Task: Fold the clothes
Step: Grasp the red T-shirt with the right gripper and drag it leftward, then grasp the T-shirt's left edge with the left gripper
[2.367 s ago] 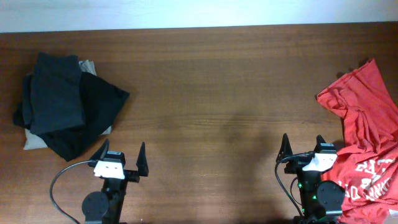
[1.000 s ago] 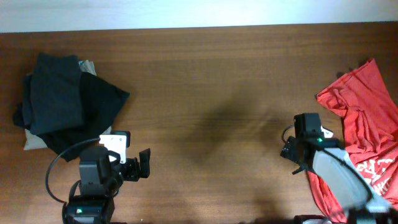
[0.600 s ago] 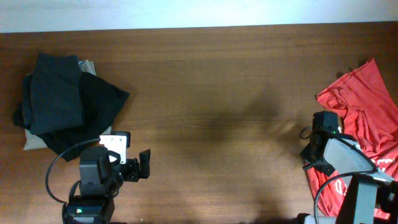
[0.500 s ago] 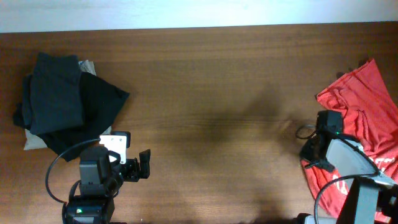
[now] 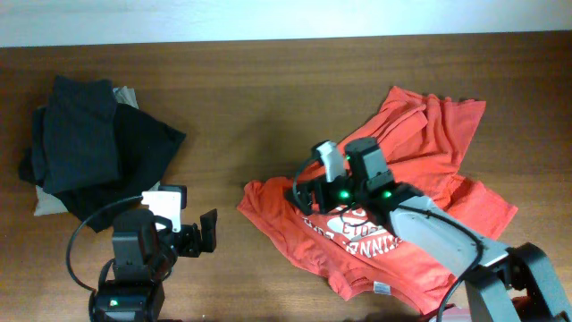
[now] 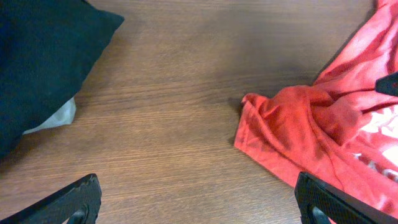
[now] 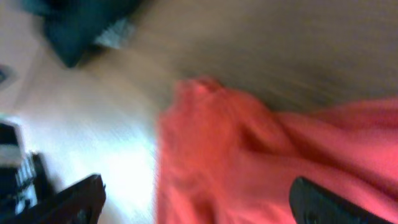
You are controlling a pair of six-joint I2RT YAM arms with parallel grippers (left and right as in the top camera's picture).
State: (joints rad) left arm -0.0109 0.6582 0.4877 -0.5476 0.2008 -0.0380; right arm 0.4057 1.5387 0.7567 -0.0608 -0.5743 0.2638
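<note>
The red-orange T-shirt (image 5: 429, 134) lies crumpled and spread on the table, centre to right, with its white lettering (image 5: 353, 234) facing up. My right gripper (image 5: 304, 190) hovers open over the shirt's left part; in the blurred right wrist view its fingers (image 7: 199, 202) are wide apart with the shirt (image 7: 249, 143) between them, nothing gripped. My left gripper (image 5: 204, 234) is open and empty, raised over the table at the front left. In the left wrist view its fingers (image 6: 199, 205) frame bare wood, with the shirt's left edge (image 6: 311, 130) to the right.
A pile of black garments (image 5: 89, 143) on a beige cloth (image 5: 49, 204) lies at the far left; it also shows in the left wrist view (image 6: 43, 56). Bare wooden table (image 5: 268, 107) lies between the pile and the shirt.
The shirt was bunched at the right edge and now lies spread toward the table's middle. My right arm has swung left with it. The left arm has barely moved.
</note>
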